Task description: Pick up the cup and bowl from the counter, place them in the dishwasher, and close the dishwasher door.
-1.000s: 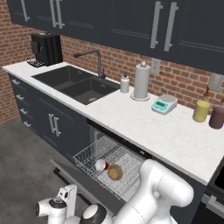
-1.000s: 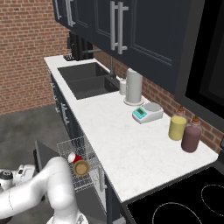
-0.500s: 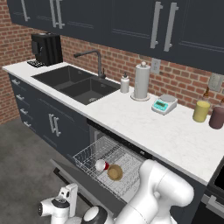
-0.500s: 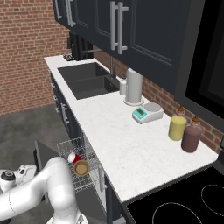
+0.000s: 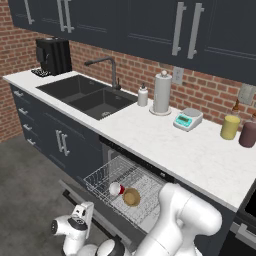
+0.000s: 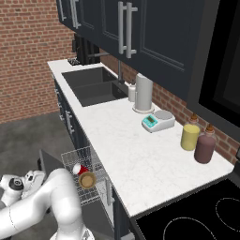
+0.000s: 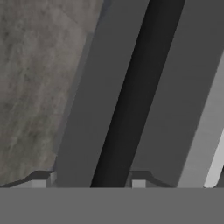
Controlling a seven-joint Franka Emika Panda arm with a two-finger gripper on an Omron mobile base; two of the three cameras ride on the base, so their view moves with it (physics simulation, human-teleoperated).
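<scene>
The cup (image 5: 115, 188) and the bowl (image 5: 131, 196) are no longer on the counter (image 5: 190, 150). Both lie in the pulled-out wire rack (image 5: 107, 175) of the dishwasher (image 5: 131, 186), side by side and very near each other, the cup on the sink (image 5: 90, 95) side of the bowl. So the two placing steps look done, and what is left, in my judgement, is to close the dishwasher door (image 6: 50, 165). The rack is out over the door, so it probably must go in as the door comes up.

The door hangs open, low in front of the dishwasher, as a flat dark grey panel. In the hand view its long bar handle (image 7: 127, 100) runs up between the two finger tips, as a dark bar against the grey panel. The gripper (image 7: 89, 183) sits low at the front edge of the door, below the rack, with one tip on each side of the handle. The jaws stand apart around the bar; I cannot tell if they already press on it or only frame it.

The cup is red and lies on its side, with the white inside turned toward the left base camera. The bowl is tan-brown, round and shallow, a little wider than the cup.
</scene>
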